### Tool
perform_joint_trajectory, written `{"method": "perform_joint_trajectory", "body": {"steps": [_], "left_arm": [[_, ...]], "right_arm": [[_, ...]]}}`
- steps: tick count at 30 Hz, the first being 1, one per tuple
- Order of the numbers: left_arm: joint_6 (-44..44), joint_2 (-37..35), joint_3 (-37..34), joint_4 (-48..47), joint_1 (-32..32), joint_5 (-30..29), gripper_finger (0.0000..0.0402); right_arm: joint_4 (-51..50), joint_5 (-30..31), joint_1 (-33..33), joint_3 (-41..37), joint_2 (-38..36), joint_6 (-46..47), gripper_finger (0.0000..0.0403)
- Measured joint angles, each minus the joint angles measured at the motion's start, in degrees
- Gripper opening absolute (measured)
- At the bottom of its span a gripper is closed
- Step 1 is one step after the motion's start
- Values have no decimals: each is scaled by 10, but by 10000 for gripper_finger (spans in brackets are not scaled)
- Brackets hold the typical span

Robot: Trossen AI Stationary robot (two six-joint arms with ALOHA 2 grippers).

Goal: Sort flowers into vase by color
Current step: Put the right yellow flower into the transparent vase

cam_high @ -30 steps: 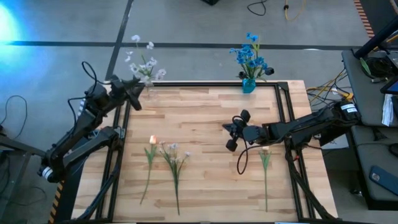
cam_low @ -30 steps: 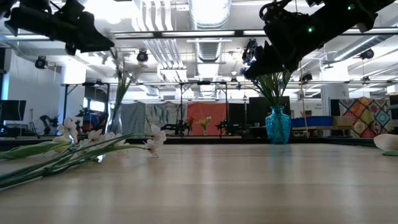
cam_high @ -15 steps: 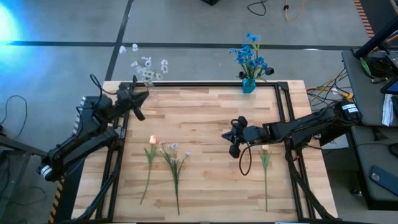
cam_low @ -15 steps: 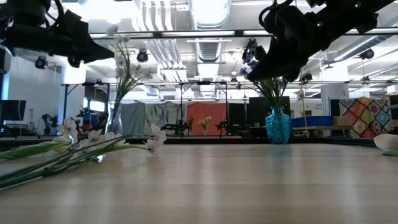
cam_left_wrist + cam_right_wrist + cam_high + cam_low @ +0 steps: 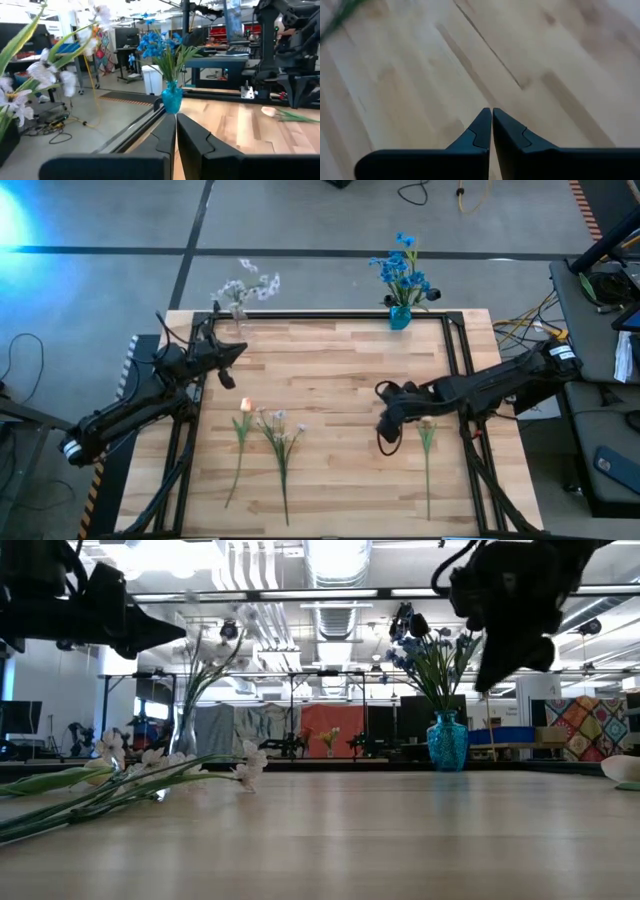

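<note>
My left gripper (image 5: 235, 352) is shut and holds nothing. It hovers level over the table's left side, near the clear vase (image 5: 237, 308) of white blossoms (image 5: 250, 284) at the far left corner. My right gripper (image 5: 385, 435), also shut and holding nothing, tips down over bare wood (image 5: 492, 117). A peach bud flower (image 5: 427, 428) lies just to its right. A second peach flower (image 5: 243, 420) and a white-lilac stem (image 5: 281, 435) lie flat at the near left. Blue flowers (image 5: 403, 270) stand in the blue vase (image 5: 400, 316) at the far edge.
A black metal frame (image 5: 455, 350) runs along the table's edges, and both vases stand right at the far rail. The middle of the wooden top (image 5: 320, 380) is bare. Cables and equipment (image 5: 600, 290) lie beyond the right edge.
My left gripper has drawn back from the white flowers toward the table's near edge, sunk lower and shut. The white blossoms have swung toward the right in their vase. My right gripper has tipped from pointing left to pointing down, rolled, and shifted toward the near edge, staying shut.
</note>
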Motion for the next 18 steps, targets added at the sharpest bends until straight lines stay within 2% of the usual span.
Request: {"method": "perform_joint_trajectory", "body": {"steps": [7,11,14,18], "left_arm": [[3,0,17,-13,-3,4,0],[3,1,22,-32,-10,52,1],[2,7,22,-37,-26,56,0],[-11,24,21,-37,-46,55,0]], "right_arm": [[-52,-30,23,3,0,79,46],[-74,-82,43,3,0,150,82],[-105,-134,65,3,1,220,108],[-163,-172,103,-1,9,326,132]]}}
